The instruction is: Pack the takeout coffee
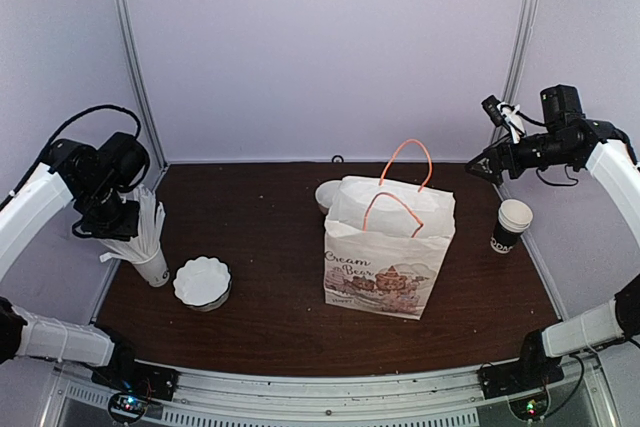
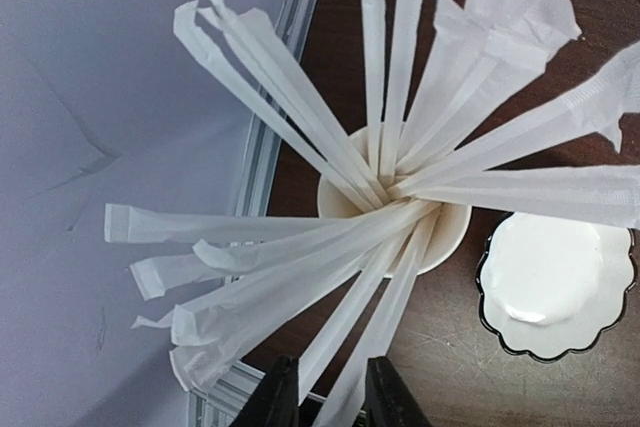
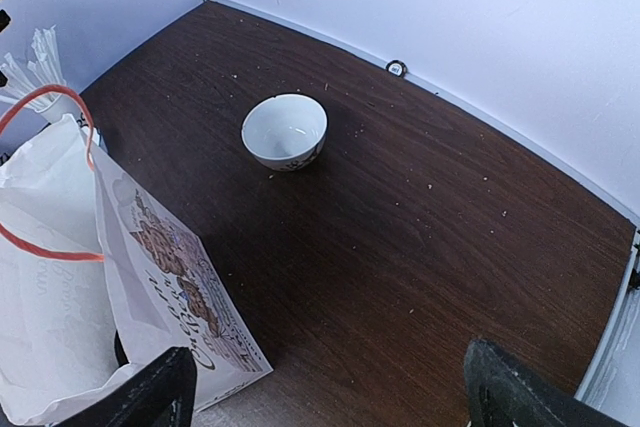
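The black-lidded takeout coffee is barely in view inside the bag. A white paper bag (image 1: pixel 388 247) with orange handles stands open mid-table and also shows in the right wrist view (image 3: pixel 60 277). A lidless black cup with a white rim (image 1: pixel 513 224) stands to its right. My right gripper (image 1: pixel 478 167) is open and empty, high above the table's right side. My left gripper (image 2: pixel 335 397) hovers over a white cup of wrapped straws (image 2: pixel 400 217). Its jaws are narrowly apart with two straws between them; I cannot tell whether they pinch.
A white bowl (image 1: pixel 327 194) sits behind the bag and shows in the right wrist view (image 3: pixel 285 131). A stack of scalloped white dishes (image 1: pixel 202 282) lies right of the straw cup (image 1: pixel 150 265). Walls close in on the back and sides.
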`<state>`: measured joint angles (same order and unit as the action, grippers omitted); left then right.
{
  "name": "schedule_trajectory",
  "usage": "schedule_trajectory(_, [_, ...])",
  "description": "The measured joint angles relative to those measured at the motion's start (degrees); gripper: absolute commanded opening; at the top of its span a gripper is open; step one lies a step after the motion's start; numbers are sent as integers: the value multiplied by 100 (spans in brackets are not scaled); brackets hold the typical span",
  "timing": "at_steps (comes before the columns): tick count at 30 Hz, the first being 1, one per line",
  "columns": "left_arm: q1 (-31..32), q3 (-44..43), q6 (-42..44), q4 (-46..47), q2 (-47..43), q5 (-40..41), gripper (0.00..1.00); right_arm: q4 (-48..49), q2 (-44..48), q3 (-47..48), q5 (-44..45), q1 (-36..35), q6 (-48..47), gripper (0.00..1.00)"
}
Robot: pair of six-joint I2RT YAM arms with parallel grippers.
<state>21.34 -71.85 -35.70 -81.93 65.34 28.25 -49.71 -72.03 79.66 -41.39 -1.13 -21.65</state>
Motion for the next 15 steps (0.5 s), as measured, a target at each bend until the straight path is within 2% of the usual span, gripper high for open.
schedule_trajectory(3, [-4,0,87,74,94,26,6,0,-4,0,-11,0,2,96])
schedule_trajectory(5, [-4,0,131,94,142,28,0,2,-7,0,-20,0,4,96])
schedule_trajectory(10, [-4,-103,227,48,208,4,0,2,-42,0,-35,0,17,96])
schedule_trajectory(15, [-4,-695,286,-258,238,-26,0,9,-76,0,-57,0,46,96])
